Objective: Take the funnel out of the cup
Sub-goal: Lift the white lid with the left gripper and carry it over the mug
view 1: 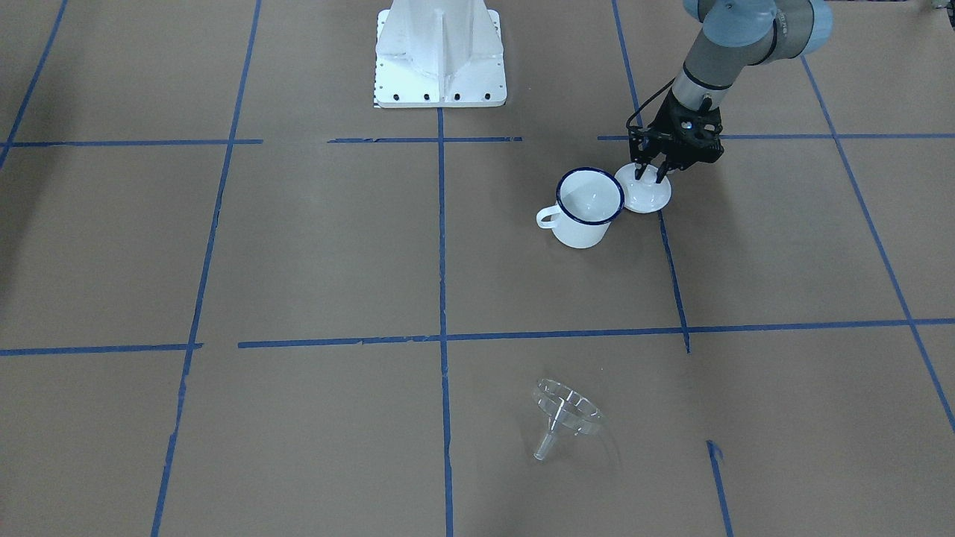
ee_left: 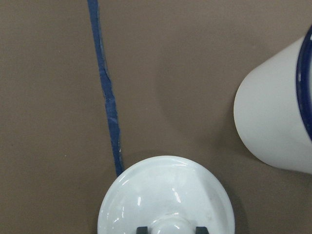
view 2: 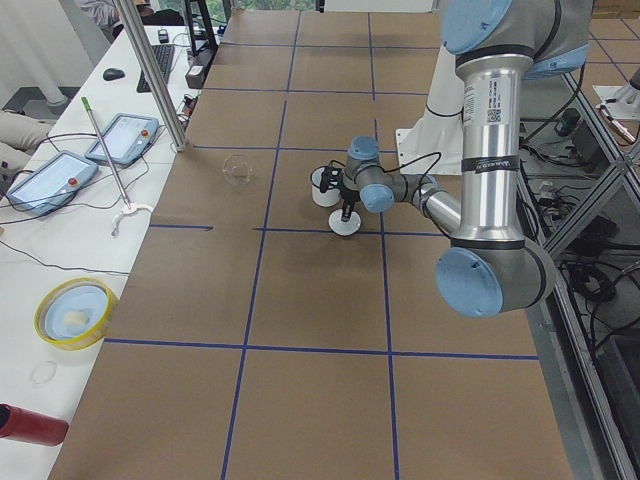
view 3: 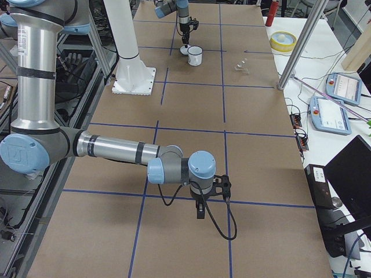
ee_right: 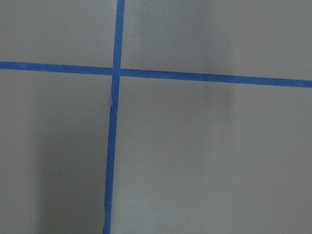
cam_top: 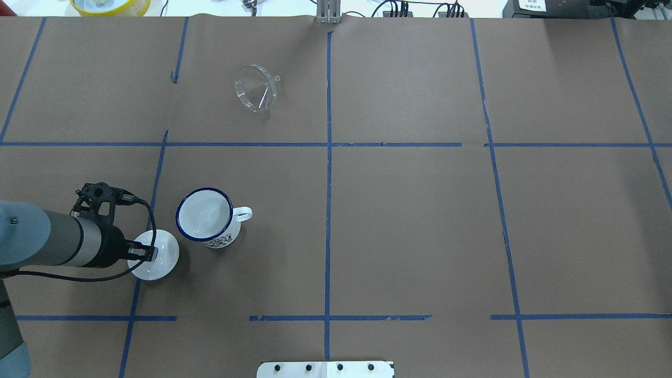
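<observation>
The clear funnel (view 1: 567, 410) lies on its side on the brown table, far from the cup; in the overhead view it (cam_top: 255, 94) is at the far left-centre. The white cup (view 1: 586, 209) with a blue rim stands upright and looks empty (cam_top: 206, 218); its wall shows in the left wrist view (ee_left: 278, 122). My left gripper (view 1: 650, 174) is beside the cup, its fingers closed around the knob of a white lid (ee_left: 165, 195) that rests on the table. My right gripper (view 3: 200, 213) shows only in the exterior right view; it is open.
The robot's white base plate (view 1: 440, 82) stands at the table's near edge on the robot's side. Blue tape lines (cam_top: 328, 157) divide the brown table into squares. The right wrist view shows only table and tape.
</observation>
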